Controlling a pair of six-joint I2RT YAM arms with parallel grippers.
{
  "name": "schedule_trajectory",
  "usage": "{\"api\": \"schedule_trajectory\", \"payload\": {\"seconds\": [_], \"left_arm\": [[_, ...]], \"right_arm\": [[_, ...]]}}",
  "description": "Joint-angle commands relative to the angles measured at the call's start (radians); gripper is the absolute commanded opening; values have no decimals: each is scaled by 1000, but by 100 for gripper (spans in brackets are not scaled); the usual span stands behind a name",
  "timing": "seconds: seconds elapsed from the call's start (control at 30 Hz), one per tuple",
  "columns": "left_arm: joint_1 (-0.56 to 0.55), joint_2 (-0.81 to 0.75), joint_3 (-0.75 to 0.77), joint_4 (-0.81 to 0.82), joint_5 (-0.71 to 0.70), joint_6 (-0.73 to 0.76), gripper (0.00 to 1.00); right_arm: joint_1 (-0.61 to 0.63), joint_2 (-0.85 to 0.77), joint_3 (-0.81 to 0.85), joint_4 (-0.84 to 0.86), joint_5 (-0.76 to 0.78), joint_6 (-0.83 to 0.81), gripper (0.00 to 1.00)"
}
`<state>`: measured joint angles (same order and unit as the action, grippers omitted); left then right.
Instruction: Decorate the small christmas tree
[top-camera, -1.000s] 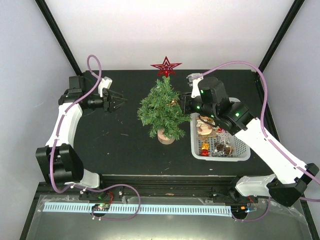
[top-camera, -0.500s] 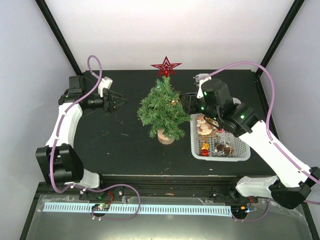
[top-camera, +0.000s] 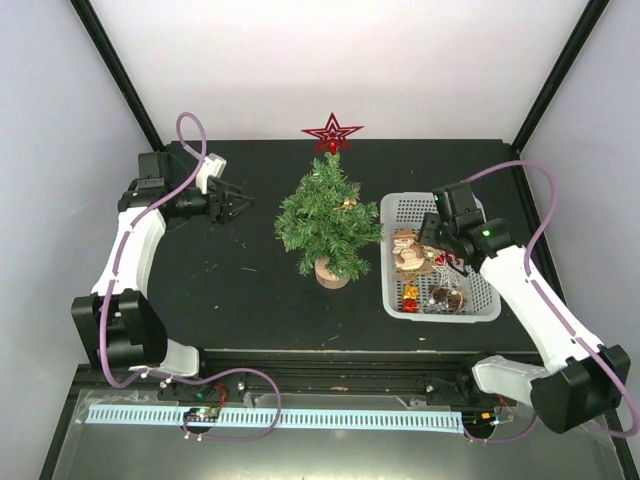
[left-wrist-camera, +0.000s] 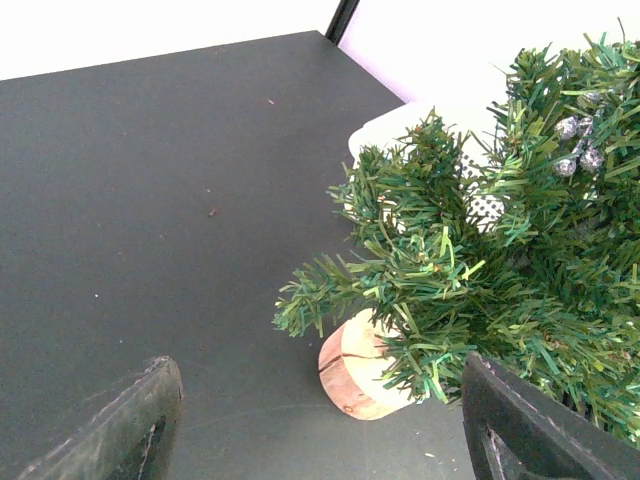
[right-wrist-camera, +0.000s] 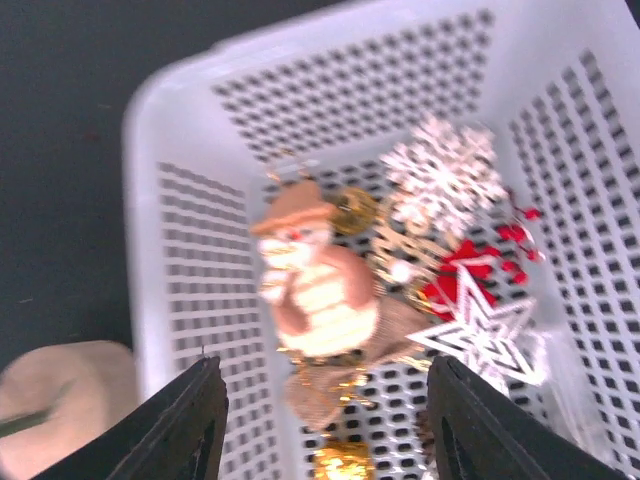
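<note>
The small christmas tree (top-camera: 326, 215) stands mid-table on its wooden stump base (top-camera: 331, 272), with a red star (top-camera: 332, 133) at its top and a small ornament in its branches. In the left wrist view the tree (left-wrist-camera: 500, 260) and stump (left-wrist-camera: 362, 366) lie ahead. My left gripper (top-camera: 240, 206) is open and empty, left of the tree. My right gripper (top-camera: 432, 240) is open and empty above the white basket (top-camera: 482, 300). The right wrist view shows a snowman figure (right-wrist-camera: 312, 290), a white star (right-wrist-camera: 485, 335), a white snowflake (right-wrist-camera: 445, 175) and red pieces in the basket (right-wrist-camera: 180, 220).
Black frame posts stand at the back corners. White walls close in the table on three sides. A gold ornament (right-wrist-camera: 345, 462) lies low in the basket.
My right gripper has drawn back from beside the tree, moving right and toward me to above the basket. The left arm has barely moved.
</note>
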<state>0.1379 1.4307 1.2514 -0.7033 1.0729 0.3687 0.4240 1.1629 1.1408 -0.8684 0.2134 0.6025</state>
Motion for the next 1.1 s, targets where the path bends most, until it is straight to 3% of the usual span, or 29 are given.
{"api": "schedule_trajectory", "payload": {"seconds": [0.0, 0.1, 0.37, 1.07], "left_arm": [[-8, -21, -18, 32, -4, -7, 77], [-11, -23, -22, 41, -6, -12, 77], [-13, -28, -28, 51, -10, -22, 77], [-31, -15, -40, 77, 13, -36, 77]], "right_arm": [[-107, 41, -58, 58, -36, 19, 55], [-178, 119, -67, 66, -16, 41, 51], [-355, 301, -144, 213, -158, 141, 39], [-403, 484, -100, 249, -12, 157, 34]]}}
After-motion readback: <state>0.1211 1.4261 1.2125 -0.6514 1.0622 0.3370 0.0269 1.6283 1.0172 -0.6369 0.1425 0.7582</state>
